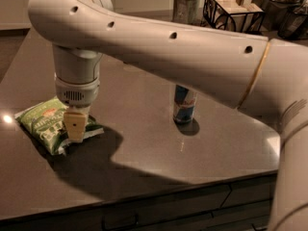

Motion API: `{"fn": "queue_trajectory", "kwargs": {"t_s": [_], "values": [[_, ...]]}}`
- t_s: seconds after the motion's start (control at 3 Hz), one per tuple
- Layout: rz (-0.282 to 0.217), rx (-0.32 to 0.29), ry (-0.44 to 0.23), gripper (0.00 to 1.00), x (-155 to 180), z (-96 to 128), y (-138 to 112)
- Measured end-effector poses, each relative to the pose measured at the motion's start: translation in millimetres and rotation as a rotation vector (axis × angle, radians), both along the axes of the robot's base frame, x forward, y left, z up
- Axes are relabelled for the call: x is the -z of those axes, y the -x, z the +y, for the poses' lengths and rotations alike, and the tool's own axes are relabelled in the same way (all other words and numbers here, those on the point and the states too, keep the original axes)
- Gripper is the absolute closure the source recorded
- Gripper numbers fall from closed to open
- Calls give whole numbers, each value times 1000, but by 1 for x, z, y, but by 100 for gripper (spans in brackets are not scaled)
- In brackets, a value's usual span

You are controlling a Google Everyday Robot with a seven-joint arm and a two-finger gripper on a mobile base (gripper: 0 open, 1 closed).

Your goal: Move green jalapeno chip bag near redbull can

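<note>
The green jalapeno chip bag (42, 125) lay flat near the left front of the dark tabletop (144, 158), well apart from the redbull can (184, 109), which stood upright toward the middle. The bag looked light and crinkly, puffed with air and thin-skinned. By that look it would give under pressure rather than resist, and the chips inside would likely crush if squeezed hard across the middle. Its glossy film probably slides easily on the smooth top, so a loose hold could slip off. The flat sealed edge or a corner on the right side seemed the sounder place to take it, where the film is doubled and nothing brittle sits beneath.

The pincer (75, 128) was down at just that right-hand end of the bag, pointing straight down from the wrist and overlapping the bag's edge. From this side-on angle it could not be told whether it was open or already closed on the film, nor whether it touched the bag at all.

Above it the big pale arm (173, 47) crossed the scene and hid the can's top. A grey metal cup (186, 7) and a wire basket (234, 9) stood at the far edge.
</note>
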State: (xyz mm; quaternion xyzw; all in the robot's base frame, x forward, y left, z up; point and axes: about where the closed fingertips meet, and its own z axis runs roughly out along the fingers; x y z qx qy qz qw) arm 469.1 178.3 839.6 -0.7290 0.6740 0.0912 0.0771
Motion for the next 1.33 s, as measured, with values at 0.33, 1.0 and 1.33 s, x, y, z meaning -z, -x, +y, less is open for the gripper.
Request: {"fn": "queue_trajectory", "kwargs": {"t_s": [0.33, 1.0, 1.33], "values": [[-14, 24, -5, 66, -10, -15, -4], [-71, 123, -16, 100, -42, -68, -26], [-88, 177, 4, 100, -54, -96, -38]]}}
